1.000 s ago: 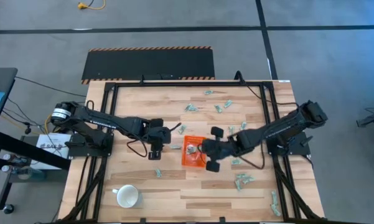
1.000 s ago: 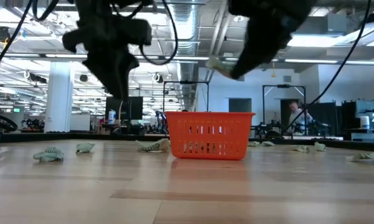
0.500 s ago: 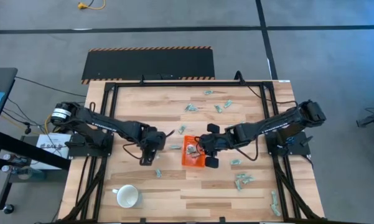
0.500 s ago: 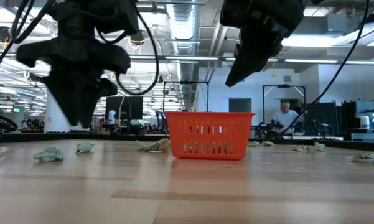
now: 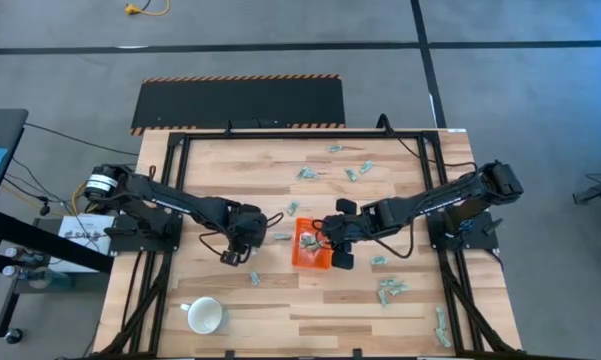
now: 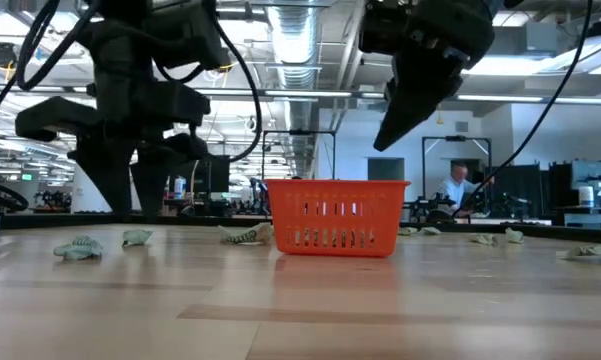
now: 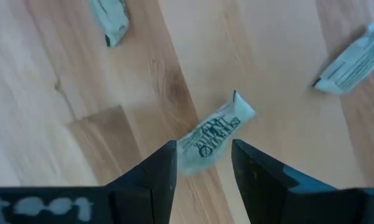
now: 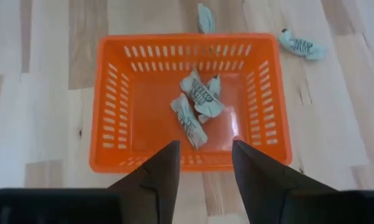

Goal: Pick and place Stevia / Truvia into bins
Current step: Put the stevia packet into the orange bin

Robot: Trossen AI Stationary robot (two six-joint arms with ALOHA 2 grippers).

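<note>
The orange bin (image 5: 311,245) stands mid-table, with a few pale green sachets (image 8: 196,102) lying on its floor. My right gripper (image 5: 330,238) hovers open and empty above the bin's right side (image 8: 205,149). My left gripper (image 5: 238,252) is low over the table, left of the bin. It is open, and its fingers stand on either side of one end of a sachet (image 7: 215,132) that lies flat on the wood. I see no touch. More sachets lie loose nearby (image 7: 109,18) (image 7: 351,59).
Loose sachets lie scattered at the table's far middle (image 5: 350,170), at its near right (image 5: 390,290) and beside the bin (image 6: 242,236). A white mug (image 5: 206,316) stands near the front left. A person shows in the room behind the table (image 6: 458,190).
My left gripper has gone down and toward the table's near left, ending low over a sachet. My right gripper has stayed over the bin. The sachet seen at its fingertips a second ago is gone from them.
</note>
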